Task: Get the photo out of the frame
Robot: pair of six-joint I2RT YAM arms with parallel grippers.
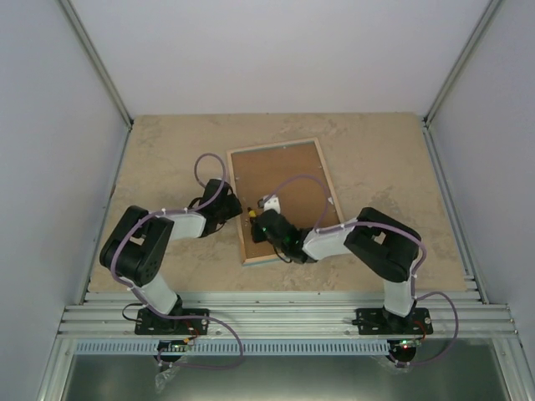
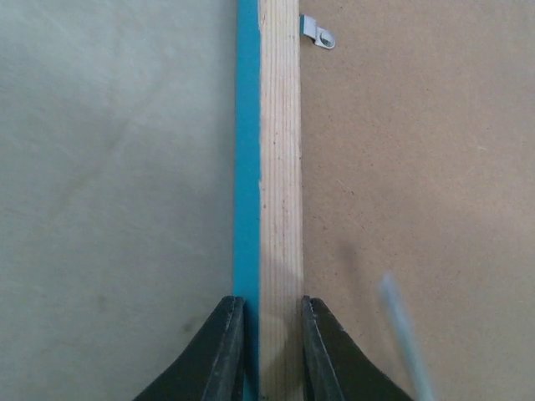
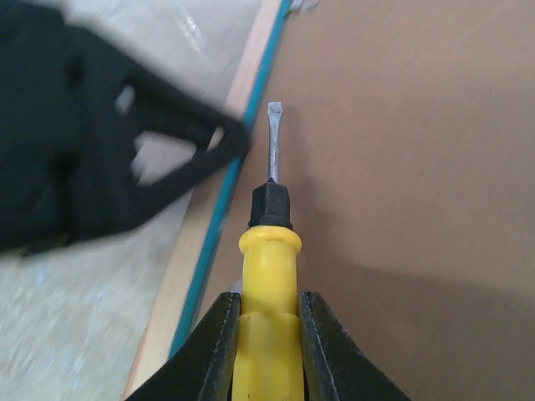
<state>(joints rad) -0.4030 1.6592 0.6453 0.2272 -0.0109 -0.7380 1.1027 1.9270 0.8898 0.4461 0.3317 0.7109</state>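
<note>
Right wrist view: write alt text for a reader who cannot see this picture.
The right gripper holds a yellow-handled flat-blade screwdriver, its tip over the brown backing board, close to the turquoise and wood edge of the frame. On the left, blurred, the black left gripper pinches that edge.

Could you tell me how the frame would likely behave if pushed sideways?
The frame looks like rigid wood, so it probably slides as one piece. Lying flat on the table, it seems unlikely to tip. The left pincer clamps its rail, so slipping seems unlikely.
</note>
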